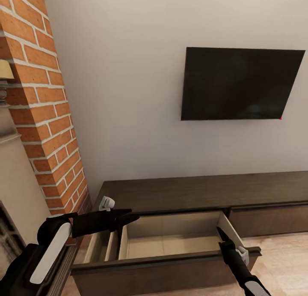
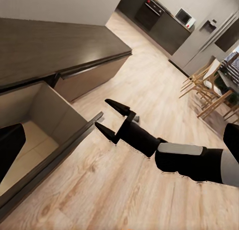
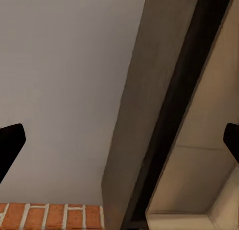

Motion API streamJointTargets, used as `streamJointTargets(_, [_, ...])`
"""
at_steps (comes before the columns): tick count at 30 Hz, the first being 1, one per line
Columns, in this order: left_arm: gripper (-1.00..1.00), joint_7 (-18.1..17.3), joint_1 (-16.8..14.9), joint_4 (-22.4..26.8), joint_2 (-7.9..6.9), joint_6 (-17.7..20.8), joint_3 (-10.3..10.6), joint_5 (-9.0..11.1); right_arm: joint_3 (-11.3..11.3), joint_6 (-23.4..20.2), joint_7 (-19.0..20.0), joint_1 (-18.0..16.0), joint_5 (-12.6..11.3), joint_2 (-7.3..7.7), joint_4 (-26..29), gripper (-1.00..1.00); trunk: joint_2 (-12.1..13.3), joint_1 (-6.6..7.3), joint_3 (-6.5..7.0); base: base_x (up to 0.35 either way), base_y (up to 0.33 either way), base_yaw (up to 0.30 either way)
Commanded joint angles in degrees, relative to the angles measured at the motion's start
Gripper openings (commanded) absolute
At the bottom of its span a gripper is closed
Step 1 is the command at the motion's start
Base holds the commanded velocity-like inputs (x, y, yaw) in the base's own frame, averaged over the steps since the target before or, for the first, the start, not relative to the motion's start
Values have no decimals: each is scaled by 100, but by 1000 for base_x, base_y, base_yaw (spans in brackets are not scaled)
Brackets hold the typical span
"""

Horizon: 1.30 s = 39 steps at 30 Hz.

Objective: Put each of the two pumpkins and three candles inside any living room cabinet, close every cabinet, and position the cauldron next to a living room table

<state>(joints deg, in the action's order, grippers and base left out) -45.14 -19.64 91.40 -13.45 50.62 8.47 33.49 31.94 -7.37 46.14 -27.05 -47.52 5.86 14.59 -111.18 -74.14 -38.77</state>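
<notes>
Cabinet drawer: stiff wood, handleless, likely heavy; front edge to be taken. Right gripper spread, empty, just beside it. Left gripper jaws: open.

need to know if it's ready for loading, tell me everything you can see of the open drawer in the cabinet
The drawer of the long, low dark-brown wood cabinet is pulled well out. Its flat front has no handle; the pale beige interior looks empty where visible. It sits at the cabinet's brick-chimney end, below the wall screen. The open right gripper is at its right front corner; contact is unclear.
</notes>
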Motion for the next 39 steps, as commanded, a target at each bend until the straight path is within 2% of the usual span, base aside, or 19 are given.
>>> streamJointTargets(1, [100,-1,-4,1,-4,26,4,16,-141,-67,-23,-3,-55,-11,142,100,39,23,12,0,0,0])
streamJointTargets(5, [100,-3,-4,1,-7,26,5,16,-414,-83,-72,1,-56,-25,393,100,199,111,84,0,0,0])
streamJointTargets(8, [100,9,-4,1,-3,26,14,15,-496,-161,-69,3,-52,-20,523,100,320,177,138,0,0,0])
streamJointTargets(11, [100,25,-4,1,-2,26,27,11,-690,-437,-65,65,-44,-9,842,100,440,243,192,0,0,0])
streamJointTargets(13, [100,29,-4,1,-1,26,29,10,-903,-648,-72,130,-42,-1,1107,100,520,287,228,0,0,0])
streamJointTargets(14, [100,33,-4,1,-1,26,33,9,-1165,-874,-109,193,-39,6,1397,100,560,309,246,0,0,0])
streamJointTargets(16, [100,37,-4,1,-1,26,36,9,-1404,-1073,-247,242,-30,12,1687,100,640,353,282,0,0,0])
streamJointTargets(17, [100,43,-4,1,0,25,37,9,-1564,-1213,-493,273,-9,18,1957,100,681,375,300,0,0,0])
streamJointTargets(19, [100,63,-4,1,0,25,39,8,-1672,-1305,-785,294,34,24,2225,100,761,419,336,0,0,0])
streamJointTargets(20, [100,100,-6,1,0,26,39,8,-1745,-1362,-1041,316,99,34,2493,100,801,441,354,0,0,0])
streamJointTargets(24, [100,207,-6,1,0,26,40,8,-1833,-1420,-1401,474,398,66,3018,100,961,529,425,0,0,0])
streamJointTargets(25, [100,263,-9,1,0,26,42,8,-1854,-1435,-1521,554,651,75,3254,100,1001,550,443,0,0,0])
streamJointTargets(27, [100,318,-10,1,0,26,46,8,-1863,-1444,-1605,619,948,81,3497,100,1082,594,479,0,0,0])
streamJointTargets(28, [100,372,-11,1,0,26,54,8,-1856,-1453,-1660,695,1245,84,3722,100,1122,616,497,0,0,0])
streamJointTargets(32, [100,549,-13,-4,0,25,74,8,-1845,-1464,-1770,818,1810,79,4081,100,1242,682,551,0,0,0])
streamJointTargets(36, [100,682,-13,-6,0,26,71,7,-1799,-1465,-2055,860,2026,85,4208,100,1242,682,551,9,0,0])
streamJointTargets(39, [100,708,-10,-4,0,23,53,8,-1778,-1463,-2235,871,2084,79,4239,100,1242,682,551,39,0,0])
